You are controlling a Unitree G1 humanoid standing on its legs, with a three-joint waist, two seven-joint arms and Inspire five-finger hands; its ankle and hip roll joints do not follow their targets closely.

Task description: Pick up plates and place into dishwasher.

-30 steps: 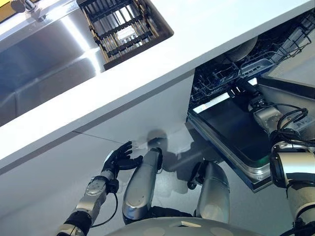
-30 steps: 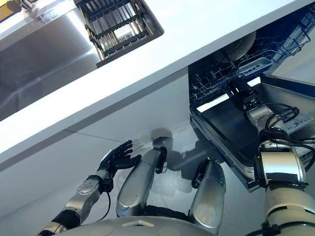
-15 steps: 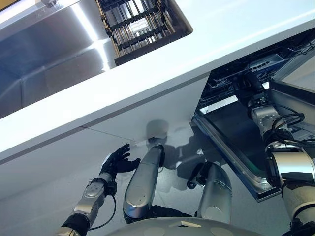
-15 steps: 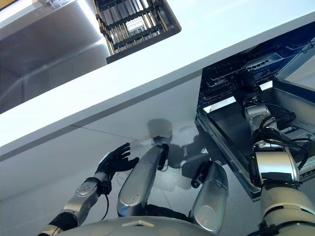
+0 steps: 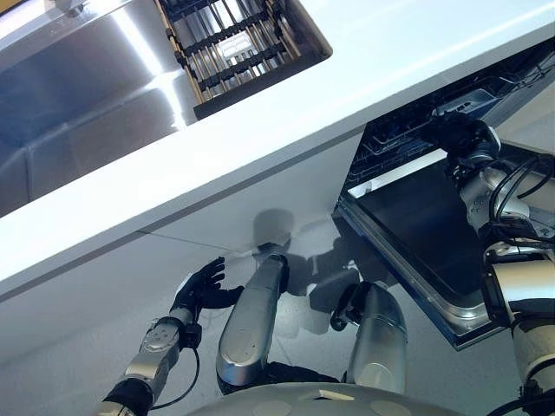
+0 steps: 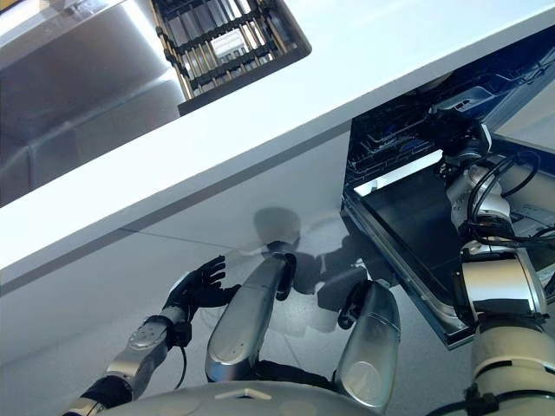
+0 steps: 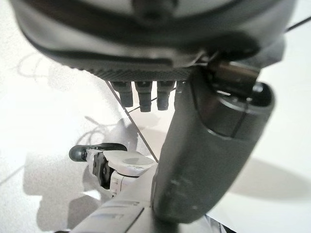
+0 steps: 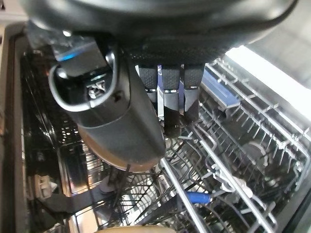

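White cabinet front (image 5: 104,321) and pale floor (image 5: 303,299) take the near part of the scene, under a long white worktop (image 5: 390,61) running from 8 o'clock to 2 o'clock across the head views.

Left hand (image 5: 201,286) sits low at about 7 o'clock, near the cabinet front, fingers spread and relaxed, holding nothing. Its wrist view shows the fingertips (image 7: 146,99) loosely extended over the pale floor, thumb out to the side, nothing between them.

Dishwasher (image 6: 408,165) at 3 o'clock, under the worktop. Its door (image 5: 416,238) is folded down, dark inner panel facing up, metal edge toward the near side.

Right arm reaches over the door into the opening. Right hand (image 5: 455,132) is at the mouth of the tub, over the wire rack (image 8: 233,160). In the right wrist view the fingers (image 8: 172,97) are bent partway down over the rack tines, thumb alongside, with nothing gripped.

A round pale plate (image 6: 438,82) looks to be in the upper part of the dishwasher just under the worktop edge, mostly hidden; can't confirm how it sits. A blue-handled item (image 8: 197,197) lies among the tines lower in the rack.

Far side, at 11–12 o'clock: stainless sink (image 5: 78,113) let into the worktop, with a dark slatted drying rack (image 5: 230,48) at its right end.
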